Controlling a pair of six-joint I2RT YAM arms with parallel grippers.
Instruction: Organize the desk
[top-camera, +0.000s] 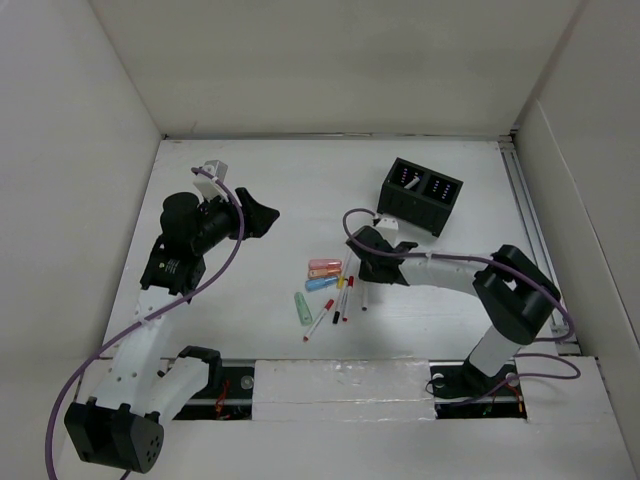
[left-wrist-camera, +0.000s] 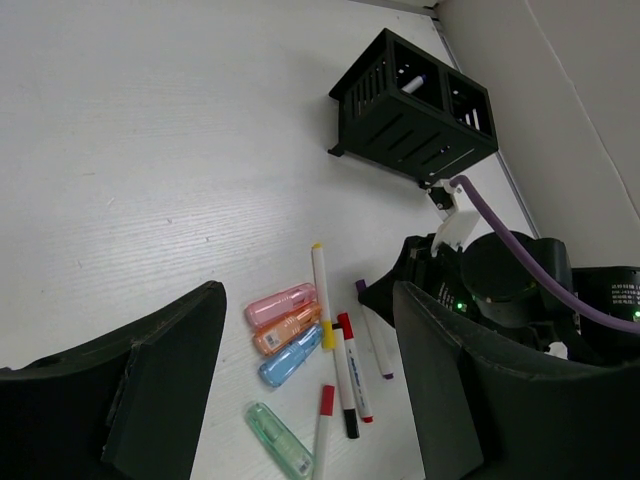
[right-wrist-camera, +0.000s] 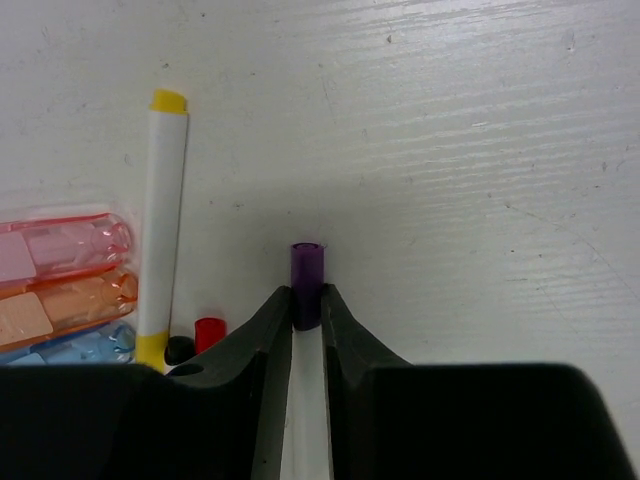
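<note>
Two right fingers (right-wrist-camera: 281, 318) pinched narrow on the marker (right-wrist-camera: 307, 272), purple cap poking past the tips, centre of the wrist view. It looks light and stiff, with a smooth round barrel that will likely roll or slip, so grip at the purple end, square on. Yellow-cap pen (right-wrist-camera: 162, 220) and highlighters (top-camera: 322, 272) lie just left. Idle: left fingers (left-wrist-camera: 165, 390) wide, holding nothing, left of centre in top view. Box (top-camera: 420, 196) upper right, well apart. Surface (top-camera: 300, 190) fills mid-frame under everything; matte, rigid.
</note>
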